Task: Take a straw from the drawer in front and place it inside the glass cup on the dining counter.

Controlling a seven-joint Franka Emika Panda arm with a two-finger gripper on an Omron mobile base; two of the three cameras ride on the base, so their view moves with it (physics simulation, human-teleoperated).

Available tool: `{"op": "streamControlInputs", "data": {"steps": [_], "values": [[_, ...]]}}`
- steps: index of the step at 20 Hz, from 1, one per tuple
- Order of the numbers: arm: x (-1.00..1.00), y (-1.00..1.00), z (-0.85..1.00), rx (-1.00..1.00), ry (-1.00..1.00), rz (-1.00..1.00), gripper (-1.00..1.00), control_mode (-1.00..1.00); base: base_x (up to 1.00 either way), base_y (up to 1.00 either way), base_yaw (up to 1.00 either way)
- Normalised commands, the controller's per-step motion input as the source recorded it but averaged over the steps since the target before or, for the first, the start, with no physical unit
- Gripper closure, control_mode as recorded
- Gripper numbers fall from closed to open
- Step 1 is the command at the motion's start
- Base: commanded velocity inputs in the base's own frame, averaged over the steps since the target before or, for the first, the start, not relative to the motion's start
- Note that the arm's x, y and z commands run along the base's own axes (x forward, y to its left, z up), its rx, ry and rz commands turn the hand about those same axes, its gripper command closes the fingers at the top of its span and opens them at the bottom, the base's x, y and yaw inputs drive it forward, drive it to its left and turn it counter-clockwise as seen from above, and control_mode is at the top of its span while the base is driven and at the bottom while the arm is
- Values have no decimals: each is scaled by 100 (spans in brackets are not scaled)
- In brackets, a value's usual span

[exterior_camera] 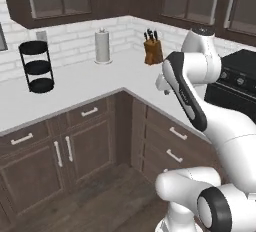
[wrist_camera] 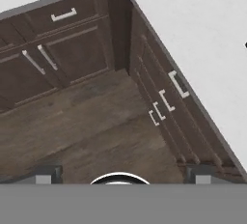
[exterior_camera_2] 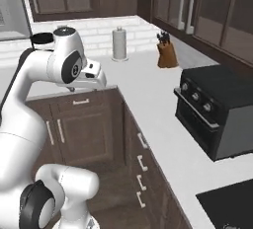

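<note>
The straw is probably lying inside a drawer, because every drawer here is shut. So the job looks like it is right at the start, at the step of getting a drawer open. The drawer (wrist_camera: 67, 11) under the white worktop (exterior_camera: 75, 88) has a short silver handle (wrist_camera: 64, 14) that lies flat. Its long side runs along the worktop edge, and its front faces out over the wooden floor (wrist_camera: 82, 126). A stack of more drawers (wrist_camera: 166, 97) sits round the corner, and I cannot tell for sure which one holds the straw. The claw (wrist_camera: 124, 174) is wide open and holds nothing, with its dark fingertips (wrist_camera: 48, 174) far apart. It hangs high over the floor in the corner and looks down, well apart from any handle. Next, I think the claw must come down and turn so its two tips fit over and under the flat handle. Then it can pinch the handle and pull straight out, away from the cabinet. Farther back on the worktop stand a paper towel roll (exterior_camera: 102, 46), a knife block (exterior_camera: 153, 51) and a black round rack (exterior_camera: 37, 66). A black oven (exterior_camera_2: 217, 114) sits off to the right.
</note>
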Motion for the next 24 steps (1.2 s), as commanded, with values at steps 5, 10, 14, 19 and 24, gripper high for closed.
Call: {"op": "streamControlInputs", "data": {"steps": [5,10,14,19,24], "values": [[0,0,0,0,0,0,-100,100,-4,-72,44],[0,0,0,0,0,0,-100,100,-11,-78,40],[0,0,0,0,0,0,-100,100,-39,-54,29],[0,0,0,0,0,0,-100,100,-28,-12,18],[0,0,0,0,0,0,-100,100,-8,-27,13]]}}
